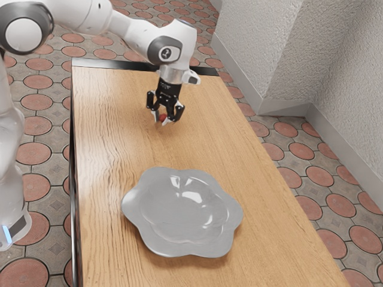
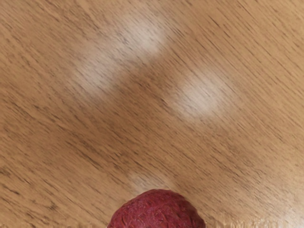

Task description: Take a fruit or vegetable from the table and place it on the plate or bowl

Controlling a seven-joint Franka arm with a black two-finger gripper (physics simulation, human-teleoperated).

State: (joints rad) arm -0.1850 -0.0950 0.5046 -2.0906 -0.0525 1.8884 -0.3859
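A small dark-red fruit with a rough skin point(image 1: 163, 118) sits between the fingers of my black gripper point(image 1: 164, 119) over the far half of the wooden table point(image 1: 108, 149). The gripper points straight down and is shut on the fruit, with a finger against each side. In the wrist view the red fruit point(image 2: 156, 209) shows just under my hand, with bare wood grain beyond it. A grey plate point(image 1: 182, 210) with a wavy, flower-shaped rim lies on the table's near half, well apart from the gripper and with nothing on it.
The table's far edge has a dark rim point(image 1: 119, 63). A white wall corner point(image 1: 281, 54) stands off the exterior view's right side of the table. A tiled floor point(image 1: 335, 197) surrounds the table.
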